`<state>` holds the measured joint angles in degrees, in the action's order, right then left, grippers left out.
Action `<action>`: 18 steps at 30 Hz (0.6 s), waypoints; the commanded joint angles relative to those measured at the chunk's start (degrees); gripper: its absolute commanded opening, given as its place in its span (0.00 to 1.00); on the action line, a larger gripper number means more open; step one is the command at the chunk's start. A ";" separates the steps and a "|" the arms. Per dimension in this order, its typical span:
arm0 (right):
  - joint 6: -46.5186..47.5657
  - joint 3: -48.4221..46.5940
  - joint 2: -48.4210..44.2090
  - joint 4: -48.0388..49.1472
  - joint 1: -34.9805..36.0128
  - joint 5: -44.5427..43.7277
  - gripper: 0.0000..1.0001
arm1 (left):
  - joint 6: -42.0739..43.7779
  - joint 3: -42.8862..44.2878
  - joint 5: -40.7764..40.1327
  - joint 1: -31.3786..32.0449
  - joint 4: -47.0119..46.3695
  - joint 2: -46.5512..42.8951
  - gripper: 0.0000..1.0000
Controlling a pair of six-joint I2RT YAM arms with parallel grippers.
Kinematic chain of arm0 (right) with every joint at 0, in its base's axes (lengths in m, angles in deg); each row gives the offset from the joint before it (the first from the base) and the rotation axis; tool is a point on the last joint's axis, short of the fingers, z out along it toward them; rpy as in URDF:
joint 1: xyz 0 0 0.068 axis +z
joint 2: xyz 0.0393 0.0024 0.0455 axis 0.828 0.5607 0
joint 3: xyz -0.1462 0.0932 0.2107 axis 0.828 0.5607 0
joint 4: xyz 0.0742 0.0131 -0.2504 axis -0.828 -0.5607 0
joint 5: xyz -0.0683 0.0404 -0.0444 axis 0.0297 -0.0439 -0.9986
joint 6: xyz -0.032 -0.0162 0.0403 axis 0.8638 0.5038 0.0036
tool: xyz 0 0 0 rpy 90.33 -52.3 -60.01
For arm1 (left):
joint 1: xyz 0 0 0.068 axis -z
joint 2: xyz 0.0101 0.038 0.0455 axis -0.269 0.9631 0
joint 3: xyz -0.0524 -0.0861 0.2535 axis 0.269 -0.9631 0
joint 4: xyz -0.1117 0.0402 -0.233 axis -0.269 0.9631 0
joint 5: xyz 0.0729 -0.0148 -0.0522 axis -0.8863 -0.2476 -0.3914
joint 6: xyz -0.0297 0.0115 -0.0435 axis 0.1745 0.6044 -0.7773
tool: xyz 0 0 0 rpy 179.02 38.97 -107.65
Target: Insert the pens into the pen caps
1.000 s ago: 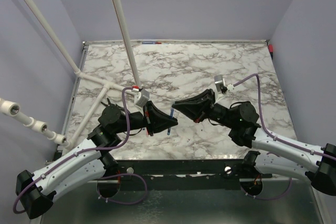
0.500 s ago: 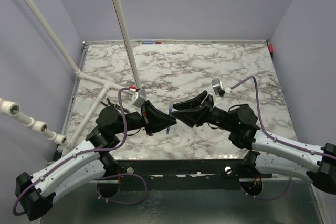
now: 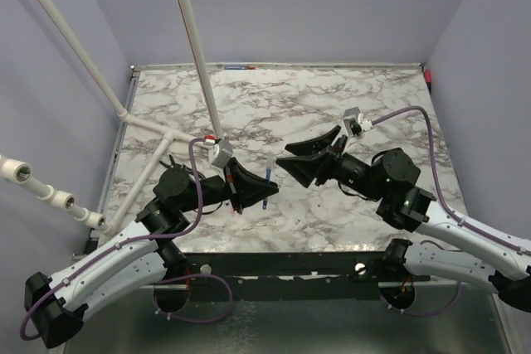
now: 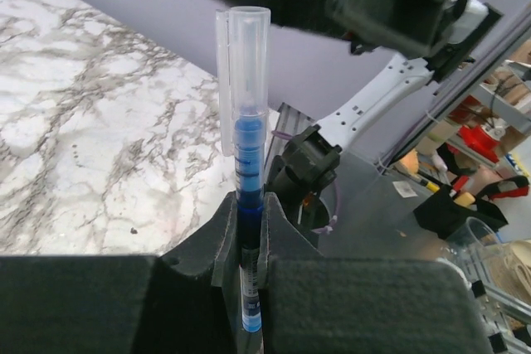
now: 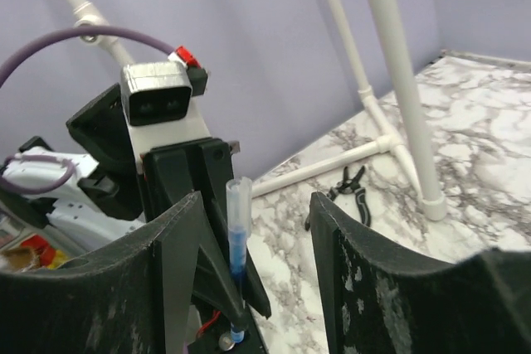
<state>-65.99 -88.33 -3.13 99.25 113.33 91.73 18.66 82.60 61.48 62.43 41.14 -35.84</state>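
Note:
A blue pen (image 4: 249,192) stands upright between the pads of my left gripper (image 4: 246,234), which is shut on its lower barrel. A translucent pen cap (image 4: 243,64) sits over the pen's upper end. In the top view the left gripper (image 3: 262,191) holds the pen (image 3: 265,196) just right of the table's near centre, the cap (image 3: 270,170) pointing up. My right gripper (image 3: 284,159) hangs open a short way to the right, touching nothing. In the right wrist view its fingers (image 5: 178,254) spread wide, with the capped pen (image 5: 238,246) seen between and beyond them.
White pipes (image 3: 195,47) rise from the left half of the table and join at a T-piece (image 3: 170,132). Black pliers (image 5: 353,192) lie near the pipe's foot. A small red and blue item (image 3: 239,65) rests at the far edge. A red part (image 3: 428,77) sits at the right edge.
The right gripper has opened and drawn back to the right. The cap stays on the pen, and the left gripper holds still.

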 commanded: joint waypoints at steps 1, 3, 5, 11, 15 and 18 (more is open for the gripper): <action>3.69 -4.94 1.11 -13.19 0.32 -7.33 0.59 | 3.17 1.91 -5.34 -0.16 5.59 1.75 0.00; 3.96 -5.98 1.54 -14.15 0.32 -7.84 0.59 | 3.96 2.35 -7.63 -0.21 7.67 2.36 0.00; 4.00 -7.34 2.21 -15.37 0.32 -8.48 0.60 | 4.73 2.97 -10.29 -0.16 10.06 2.89 0.00; 2.72 -13.16 6.31 -22.41 0.32 -12.47 0.59 | 5.19 3.49 -12.93 -0.16 12.08 3.69 0.00; 1.93 -15.47 8.66 -23.53 0.32 -12.82 0.56 | 5.27 3.64 -13.36 -0.16 12.24 3.86 0.00; 1.41 -16.93 10.62 -24.15 0.34 -12.43 0.53 | 5.25 3.63 -13.31 -0.16 12.40 3.94 0.00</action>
<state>-63.72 -102.76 5.41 78.64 113.33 80.91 22.98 84.42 49.94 62.43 52.48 -31.95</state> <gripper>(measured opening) 0.545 0.086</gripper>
